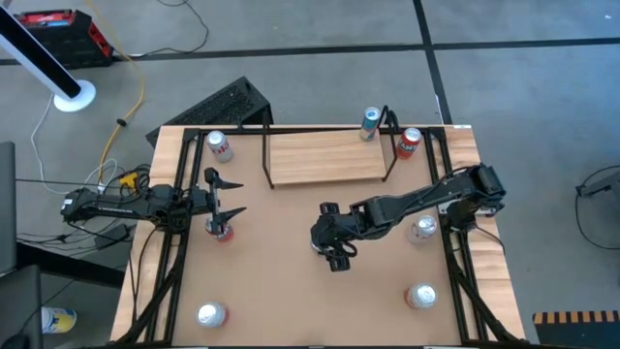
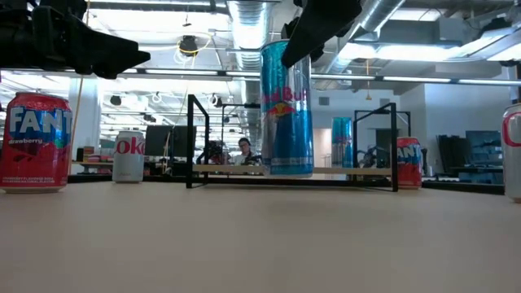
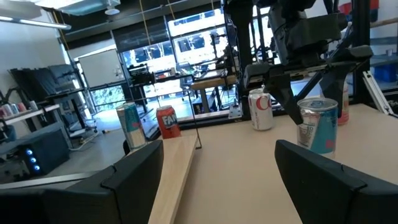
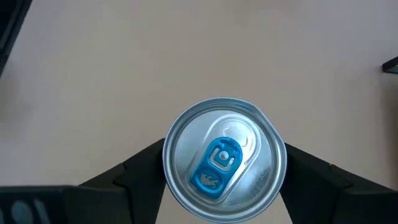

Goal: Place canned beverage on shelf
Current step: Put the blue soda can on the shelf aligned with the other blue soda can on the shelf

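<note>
A tall blue canned beverage [image 2: 286, 110] hangs over the middle of the table with my right gripper [image 1: 334, 254] shut on its top end; its silver lid with a blue tab [image 4: 222, 158] faces the wrist camera. The shelf [image 1: 325, 157], a light-wood plank between thin black uprights, stands at the table's far side, beyond the can. My left gripper [image 1: 228, 194] waits open at the table's left, above a red Fanta can [image 1: 221, 230] and touching nothing. My right gripper pinches the can's wall just below the rim [image 4: 166, 163], one finger [image 4: 134, 177] on each side. The fingers come from above, slanting down. The can hangs upright below them, its bottom [image 2: 286, 172] clear of the tabletop.
A white-and-red can [image 1: 218, 145] stands left of the shelf; a blue can [image 1: 370, 121] and a red can [image 1: 409, 142] stand at its right end. Silver-topped cans stand at the right [image 1: 423, 228], near right [image 1: 421, 296] and near left [image 1: 211, 313]. Black frame rails run along both table sides.
</note>
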Robot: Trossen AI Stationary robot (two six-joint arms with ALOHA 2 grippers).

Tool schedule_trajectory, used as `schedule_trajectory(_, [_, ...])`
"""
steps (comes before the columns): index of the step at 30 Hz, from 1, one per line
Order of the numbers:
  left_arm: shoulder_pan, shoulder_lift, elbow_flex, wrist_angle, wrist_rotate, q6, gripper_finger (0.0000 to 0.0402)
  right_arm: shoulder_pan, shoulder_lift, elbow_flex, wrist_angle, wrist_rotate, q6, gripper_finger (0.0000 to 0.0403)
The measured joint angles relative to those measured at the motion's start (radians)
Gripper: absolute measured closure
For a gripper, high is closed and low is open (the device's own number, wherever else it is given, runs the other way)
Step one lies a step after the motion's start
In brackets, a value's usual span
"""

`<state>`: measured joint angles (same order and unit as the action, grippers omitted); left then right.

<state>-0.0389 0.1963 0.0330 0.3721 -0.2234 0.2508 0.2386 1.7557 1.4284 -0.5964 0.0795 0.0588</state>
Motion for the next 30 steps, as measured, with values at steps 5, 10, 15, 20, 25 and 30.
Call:
schedule_trajectory(5, [0.000, 0.000, 0.000, 0.000, 0.000, 0.000, 0.0107, -0.001, 0.000, 0.000, 0.000, 0.025, 0.012, 0.0111])
schedule_trajectory(10, [0.000, 0.000, 0.000, 0.000, 0.000, 0.000, 0.0107, -0.001, 0.000, 0.001, 0.006, 0.032, 0.016, 0.0096])
schedule_trajectory(15, [0.000, 0.000, 0.000, 0.000, 0.000, 0.010, 0.0107, 0.003, 0.000, 0.001, 0.003, 0.052, 0.020, 0.0067])
schedule_trajectory(20, [0.000, 0.000, 0.000, 0.000, 0.000, 0.017, 0.0107, 0.003, -0.001, 0.017, 0.002, 0.053, 0.055, 0.0048])
schedule_trajectory(25, [0.000, 0.000, 0.000, 0.000, 0.000, 0.017, 0.0107, 0.015, -0.004, 0.077, -0.001, 0.158, 0.208, 0.0051])
schedule_trajectory(30, [0.000, 0.000, 0.000, 0.000, 0.000, 0.017, 0.0107, 0.059, -0.003, 0.087, -0.057, 0.286, 0.416, 0.0060])
